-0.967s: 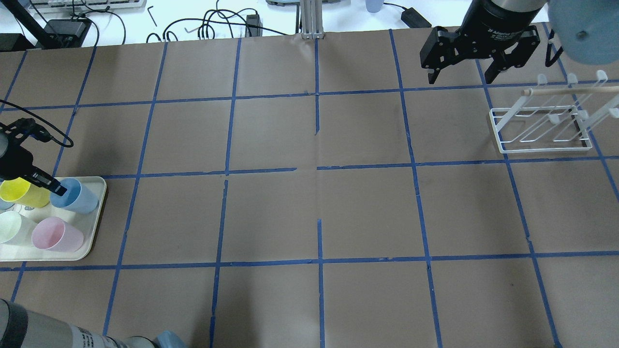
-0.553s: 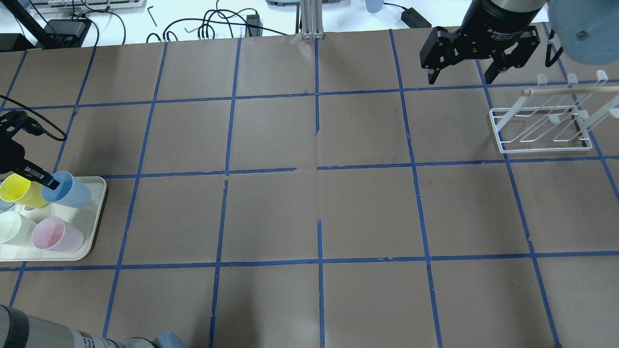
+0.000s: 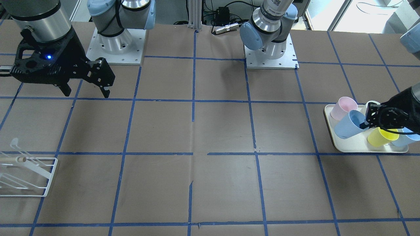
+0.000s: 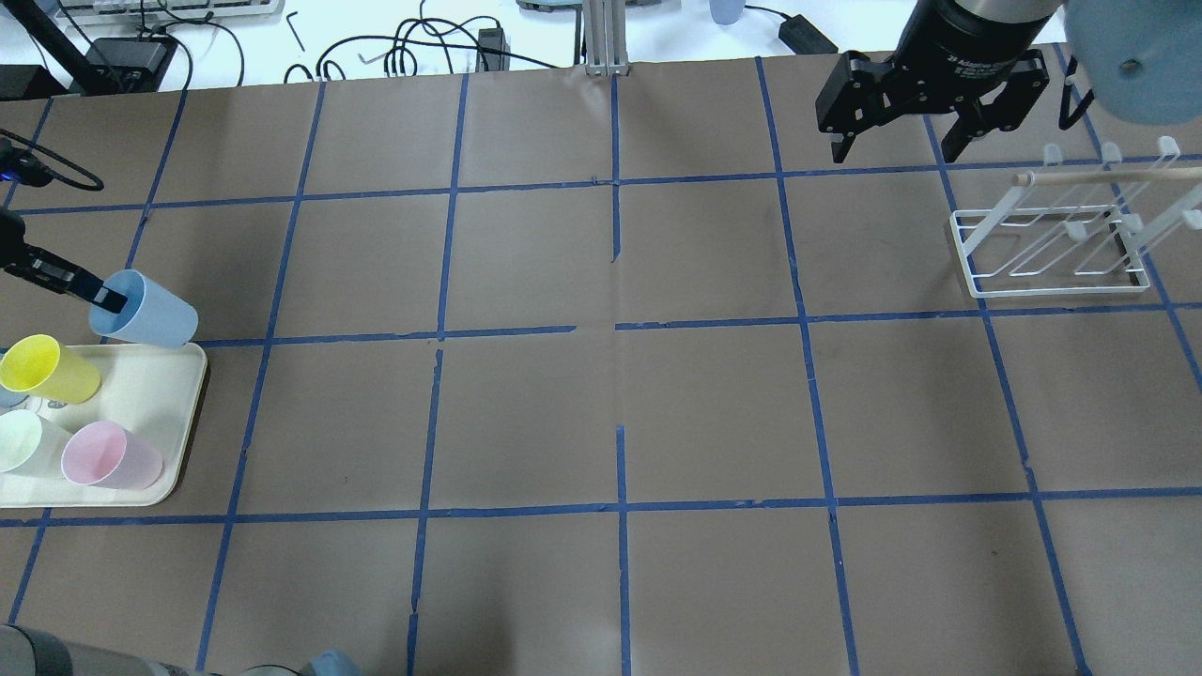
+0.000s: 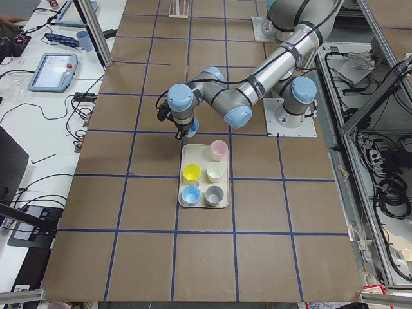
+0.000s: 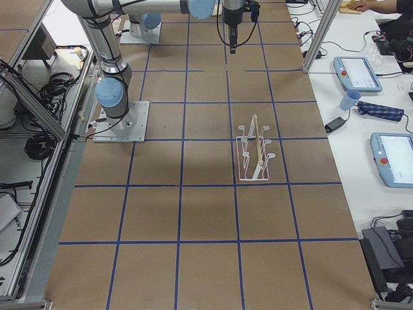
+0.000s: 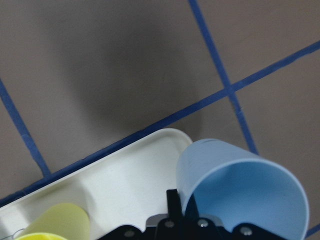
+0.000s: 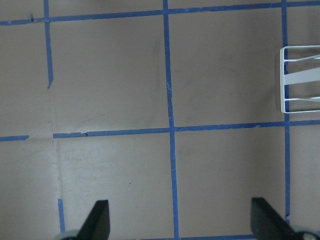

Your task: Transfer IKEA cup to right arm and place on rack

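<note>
The pale blue IKEA cup (image 4: 150, 312) is tilted, pinched at its rim by my left gripper (image 4: 105, 299), one finger inside its mouth. It hangs over the far edge of the cream tray (image 4: 183, 385). It also shows in the front view (image 3: 348, 125) and the left wrist view (image 7: 240, 185). My right gripper (image 4: 900, 145) is open and empty, high at the far right, beside the white wire rack (image 4: 1052, 255). In the right wrist view its fingertips (image 8: 100, 215) stand wide apart over bare paper, with the rack (image 8: 300, 80) at the edge.
On the tray stand a yellow cup (image 4: 47, 368), a pink cup (image 4: 111, 455), a pale greenish cup (image 4: 26, 441), a second blue cup (image 5: 190, 194) and a grey cup (image 5: 214, 194). Brown paper with blue tape lines covers the table (image 4: 620, 413). Cables lie beyond the far edge.
My left gripper has lifted the blue cup off the tray and carried it toward the table's far side. The right arm has not moved.
</note>
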Robot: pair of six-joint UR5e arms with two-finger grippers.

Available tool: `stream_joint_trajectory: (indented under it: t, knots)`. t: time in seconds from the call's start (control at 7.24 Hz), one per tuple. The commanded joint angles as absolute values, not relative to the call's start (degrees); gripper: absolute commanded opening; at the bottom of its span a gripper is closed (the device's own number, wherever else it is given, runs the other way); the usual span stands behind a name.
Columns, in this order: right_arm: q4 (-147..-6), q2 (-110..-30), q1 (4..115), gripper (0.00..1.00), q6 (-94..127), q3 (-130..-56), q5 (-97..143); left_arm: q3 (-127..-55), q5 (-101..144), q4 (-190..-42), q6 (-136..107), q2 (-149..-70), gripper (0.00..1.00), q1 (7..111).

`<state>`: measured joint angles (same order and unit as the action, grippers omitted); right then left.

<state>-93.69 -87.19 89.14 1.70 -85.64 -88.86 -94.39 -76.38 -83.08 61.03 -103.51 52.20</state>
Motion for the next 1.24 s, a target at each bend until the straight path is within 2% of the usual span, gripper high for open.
stream_joint_trajectory:
  t: [0.0,0.28,0.69,1.11]
  knots:
    - [-93.3,-87.3,88.9,1.00,1.9,-85.4,-88.9,-93.5,-65.8,-93.3,53.6,-100.0,0.00,57.5]
    - [-92.8,-87.3,88.1,1.00,2.4,-84.9,-86.9,-94.0,-53.9,-99.1,46.2,-97.4,0.00,63.6]
    - [-81.9,-87.3,81.1,1.00,1.9,-81.2,-80.9,-97.3,-38.2,-108.3,44.5,-93.5,0.00,67.5]
    - [-72.5,-87.5,74.6,1.00,1.9,-81.0,-69.6,-107.2,-21.9,-108.5,44.5,-89.7,0.00,74.9]
